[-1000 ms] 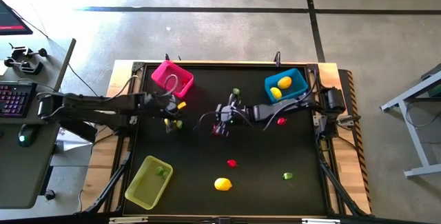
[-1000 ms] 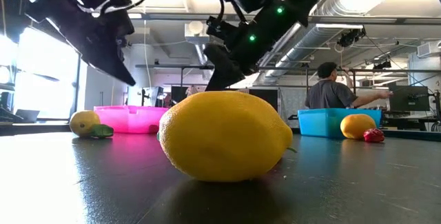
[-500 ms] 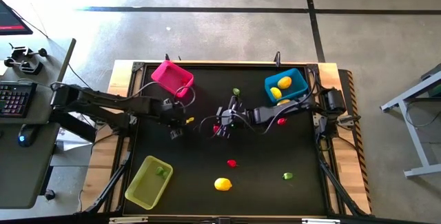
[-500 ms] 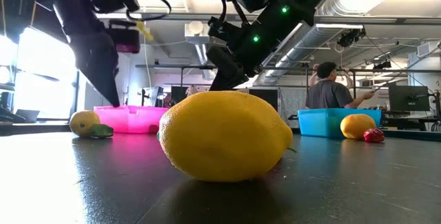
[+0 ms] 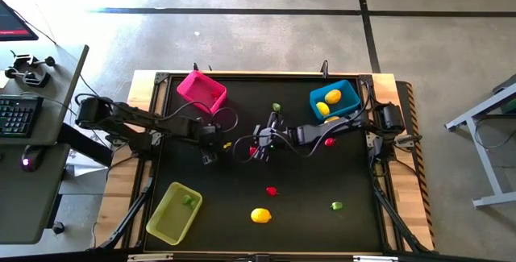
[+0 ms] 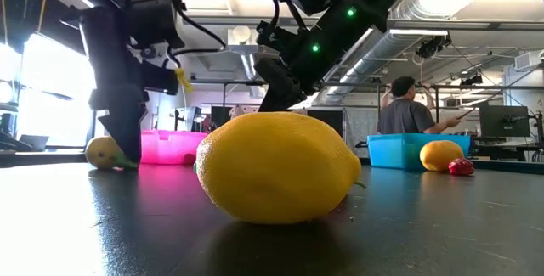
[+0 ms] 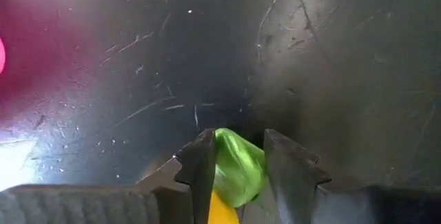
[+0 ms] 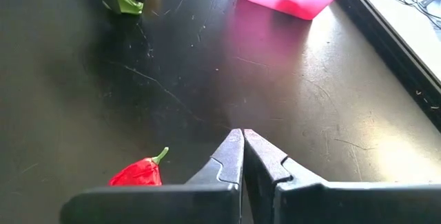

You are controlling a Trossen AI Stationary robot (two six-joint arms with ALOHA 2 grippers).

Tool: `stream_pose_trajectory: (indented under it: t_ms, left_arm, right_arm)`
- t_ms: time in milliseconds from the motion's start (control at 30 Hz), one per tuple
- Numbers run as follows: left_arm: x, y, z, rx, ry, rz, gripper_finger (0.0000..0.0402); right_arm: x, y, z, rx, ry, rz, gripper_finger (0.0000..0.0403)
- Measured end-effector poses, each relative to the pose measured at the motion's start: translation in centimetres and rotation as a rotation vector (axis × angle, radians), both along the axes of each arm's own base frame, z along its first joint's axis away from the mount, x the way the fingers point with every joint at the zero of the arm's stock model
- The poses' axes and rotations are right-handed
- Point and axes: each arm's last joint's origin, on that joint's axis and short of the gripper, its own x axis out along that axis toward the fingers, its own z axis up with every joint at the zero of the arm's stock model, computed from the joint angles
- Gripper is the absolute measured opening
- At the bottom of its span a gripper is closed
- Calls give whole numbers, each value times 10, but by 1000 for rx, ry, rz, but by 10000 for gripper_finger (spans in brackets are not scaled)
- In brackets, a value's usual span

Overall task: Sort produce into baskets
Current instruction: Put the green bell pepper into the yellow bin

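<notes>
My left gripper stands over a small green piece that lies on the table against a small lemon, and is shut on it; the high view hides both under the gripper. My right gripper is shut and empty at the table's middle, just above the table, with a red pepper beside it. The pink basket stands far left. The blue basket, far right, holds two lemons. The yellow-green basket, near left, holds a green piece. My left gripper pinches the green piece between its two fingers, one on each side of it. The fingers come from above, pointing down. The piece rests on the table beside the small lemon.
Loose on the table are a lemon, a red piece and a green piece near the front, a green piece at the far middle and a red piece below the blue basket. A person stands beyond the table.
My left gripper has come down from well above the table and a little toward the near edge, ending with its fingers at the green piece beside the small lemon.
</notes>
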Motion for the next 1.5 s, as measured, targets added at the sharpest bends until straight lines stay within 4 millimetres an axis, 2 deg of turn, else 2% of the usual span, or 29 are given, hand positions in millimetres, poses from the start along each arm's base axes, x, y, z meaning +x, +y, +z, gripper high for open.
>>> stream_pose_trajectory:
  t_ms: [367,633,867,1067,1267,1367,1500]
  left_arm:
    - [2,0,4,27,24,-116,6]
    - [11,-3,22,15,19,-209,0]
    - [14,-27,65,-65,-38,-346,0]
    - [-5,-55,106,-221,-96,-444,0]
    - [-37,-80,126,-365,-108,-480,0]
    - [-52,-98,126,-403,-103,-556,0]
    - [-67,-119,108,-372,-74,-597,0]
  right_arm:
    - [0,-1,0,-24,-1,-24,0]
    - [-1,-1,0,-27,8,-23,0]
    - [-1,-1,0,-33,13,-18,0]
    - [-1,-1,-1,-36,15,-15,0]
    - [-1,-1,-1,-38,17,-14,0]
    - [-1,-1,-1,-38,19,-14,0]
    - [-1,-1,-1,-38,20,-14,0]
